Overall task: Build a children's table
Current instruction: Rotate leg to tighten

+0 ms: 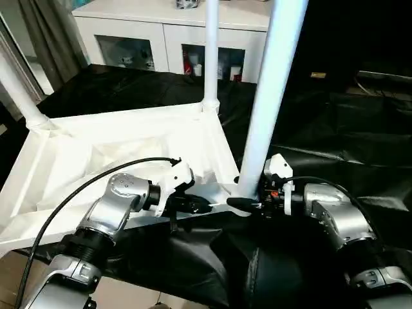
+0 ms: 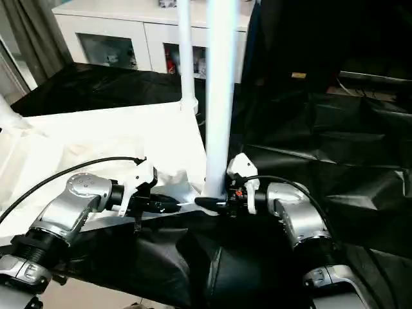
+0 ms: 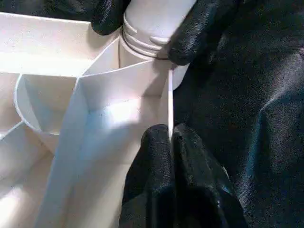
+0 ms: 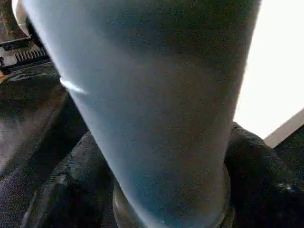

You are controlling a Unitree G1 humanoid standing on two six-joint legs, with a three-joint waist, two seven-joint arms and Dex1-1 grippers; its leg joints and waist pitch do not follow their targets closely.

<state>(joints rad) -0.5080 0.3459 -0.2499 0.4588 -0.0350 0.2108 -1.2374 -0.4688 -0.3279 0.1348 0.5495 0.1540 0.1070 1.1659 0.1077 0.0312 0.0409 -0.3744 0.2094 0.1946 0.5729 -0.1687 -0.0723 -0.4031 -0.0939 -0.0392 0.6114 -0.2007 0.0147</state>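
The children's table top [image 1: 129, 138] lies upside down on the black-draped work table, a rimmed white tray with ribs inside. Two white legs stand upright in its far corners, one on the left [image 1: 16, 87] and one on the right [image 1: 210, 51]. A third leg [image 1: 267, 96] rises from the near right corner lobe. My right gripper [image 1: 248, 203] is shut on this leg's base, one black finger on each side [image 3: 190, 38]. Just left of it, my left gripper [image 3: 170, 135] pinches the thin rim wall [image 3: 169, 104] of the top, shut on it.
A white glass-door cabinet [image 1: 167, 32] stands behind the work table. Crumpled black cloth [image 1: 347, 129] covers the table to the right of the top. A black cable [image 1: 77, 193] loops over my left forearm. Bare floor [image 1: 13, 270] shows at the near left edge.
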